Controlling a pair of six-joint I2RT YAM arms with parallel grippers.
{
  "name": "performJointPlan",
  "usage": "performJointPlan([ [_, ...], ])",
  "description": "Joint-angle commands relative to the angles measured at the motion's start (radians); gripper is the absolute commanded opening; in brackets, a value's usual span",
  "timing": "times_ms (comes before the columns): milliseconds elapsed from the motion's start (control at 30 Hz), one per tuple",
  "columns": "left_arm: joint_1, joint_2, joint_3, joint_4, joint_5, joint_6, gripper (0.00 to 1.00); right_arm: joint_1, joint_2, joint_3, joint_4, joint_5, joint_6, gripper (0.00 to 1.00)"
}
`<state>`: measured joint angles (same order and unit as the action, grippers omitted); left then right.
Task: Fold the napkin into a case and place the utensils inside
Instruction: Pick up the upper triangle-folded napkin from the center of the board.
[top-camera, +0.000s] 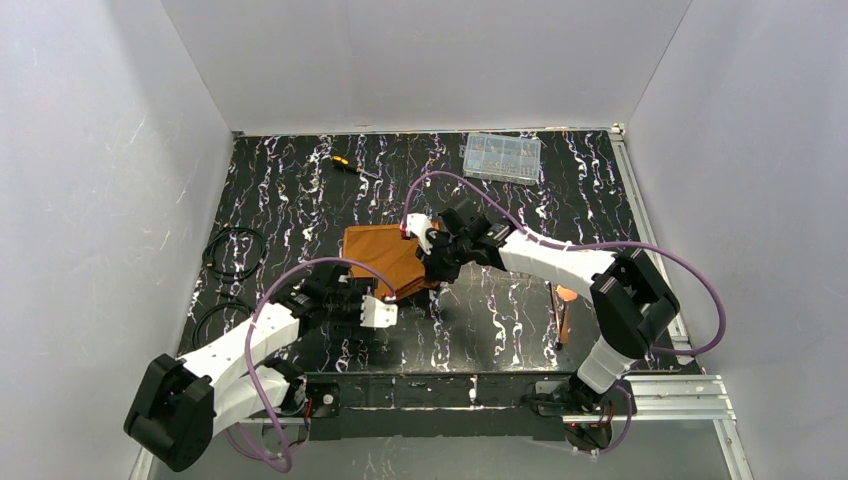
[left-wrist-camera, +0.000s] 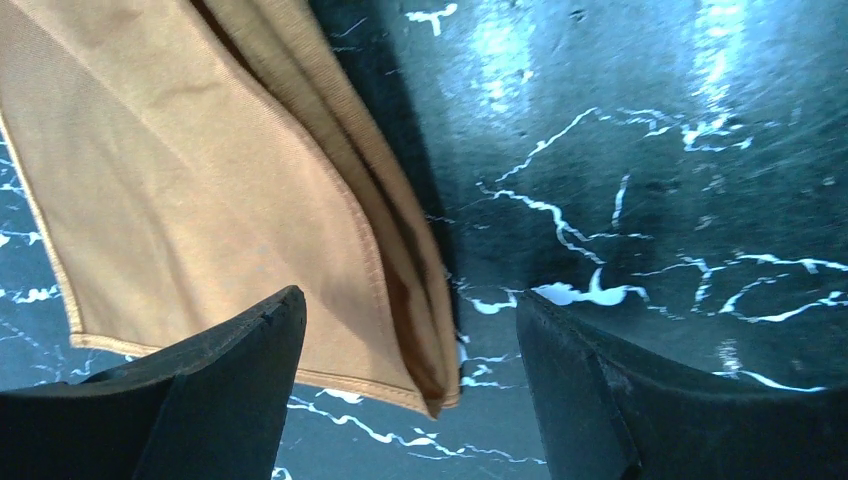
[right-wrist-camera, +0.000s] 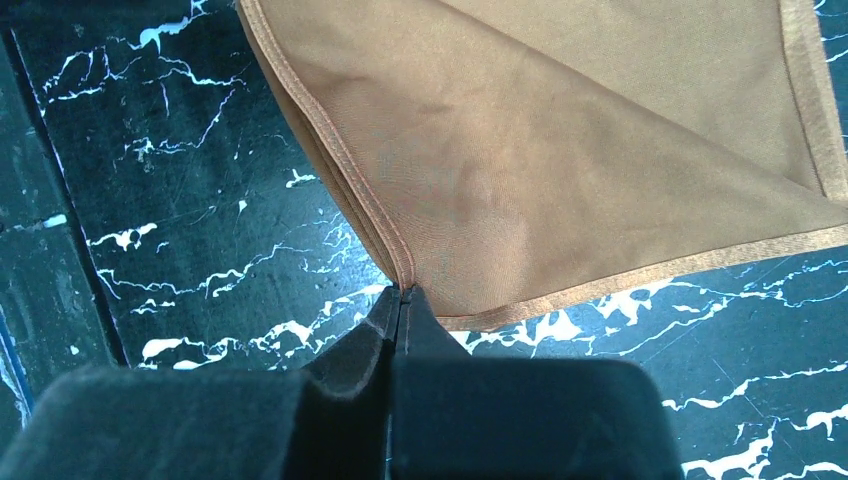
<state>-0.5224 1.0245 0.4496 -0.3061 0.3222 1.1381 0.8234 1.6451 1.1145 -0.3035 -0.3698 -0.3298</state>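
The rust-orange napkin (top-camera: 385, 260) lies partly folded in layers at the middle of the table. My right gripper (top-camera: 437, 264) is at its right side, shut on a hemmed folded edge of the napkin (right-wrist-camera: 560, 150), which runs into the tips (right-wrist-camera: 403, 293). My left gripper (top-camera: 376, 311) is at the napkin's near corner, open. In the left wrist view the layered napkin corner (left-wrist-camera: 200, 180) hangs between the two fingers (left-wrist-camera: 410, 335) and touches neither. The copper utensils (top-camera: 564, 308) lie at the right, by the right arm's elbow, partly hidden.
A clear plastic compartment box (top-camera: 502, 157) stands at the back right. A yellow-and-black screwdriver (top-camera: 349, 166) lies at the back. Black cable coils (top-camera: 234, 250) lie at the left edge. White walls close in three sides.
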Motion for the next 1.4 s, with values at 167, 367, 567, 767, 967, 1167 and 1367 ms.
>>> performJointPlan([
  [167,-0.065,0.007,-0.061,0.032,-0.104,-0.067,0.7,-0.029,-0.001,0.02,0.063,-0.027,0.05,0.01],
  [367,-0.065,0.008,-0.126,0.176,-0.235,-0.071,0.61,-0.033,0.004,0.007,0.068,-0.03,0.061,0.01],
  [567,-0.065,0.001,-0.142,0.225,-0.268,-0.087,0.55,-0.046,0.003,-0.002,0.085,-0.033,0.082,0.01],
  [767,-0.065,-0.071,-0.092,0.041,-0.139,-0.151,0.56,-0.081,-0.006,-0.018,0.144,-0.056,0.145,0.01],
  [967,-0.068,-0.065,-0.064,-0.045,-0.063,-0.195,0.57,-0.092,-0.004,-0.023,0.167,-0.069,0.175,0.01],
  [1167,-0.068,-0.035,-0.126,0.095,-0.165,-0.153,0.5,-0.093,-0.004,-0.028,0.184,-0.076,0.194,0.01],
  [1367,-0.068,0.014,-0.147,0.171,-0.233,-0.114,0.41,-0.092,-0.007,-0.027,0.181,-0.08,0.197,0.01],
])
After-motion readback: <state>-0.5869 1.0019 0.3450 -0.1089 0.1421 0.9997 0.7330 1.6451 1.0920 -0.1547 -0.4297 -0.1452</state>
